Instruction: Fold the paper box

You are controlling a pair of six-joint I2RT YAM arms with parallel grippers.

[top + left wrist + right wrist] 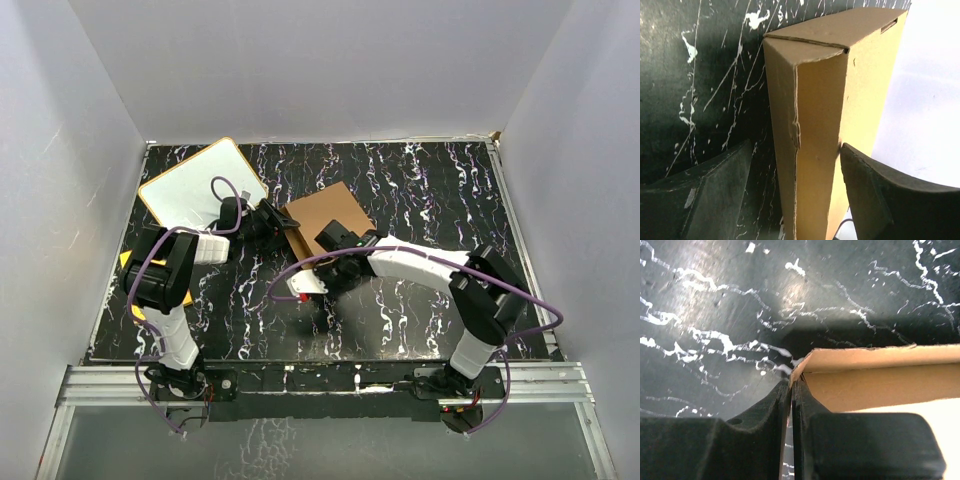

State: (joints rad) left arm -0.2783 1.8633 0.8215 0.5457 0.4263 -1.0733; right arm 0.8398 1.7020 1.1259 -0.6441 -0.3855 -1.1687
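Note:
The paper box (325,213) is a shallow brown cardboard box, folded up, lying at mid-table. My left gripper (277,226) is at its left end. In the left wrist view the left gripper (795,145) is open and straddles the box's narrow end wall (817,100). The right finger (875,195) touches the cardboard and the left finger (715,190) stands apart from it. My right gripper (335,240) is at the box's near edge. In the right wrist view the right gripper (791,383) is shut on a thin cardboard wall at a corner of the box (880,385).
A white board with an orange rim (198,185) lies at the back left, next to the left gripper. Bits of an orange-yellow sheet (127,260) show under the left arm. White walls enclose the black marbled table (430,190).

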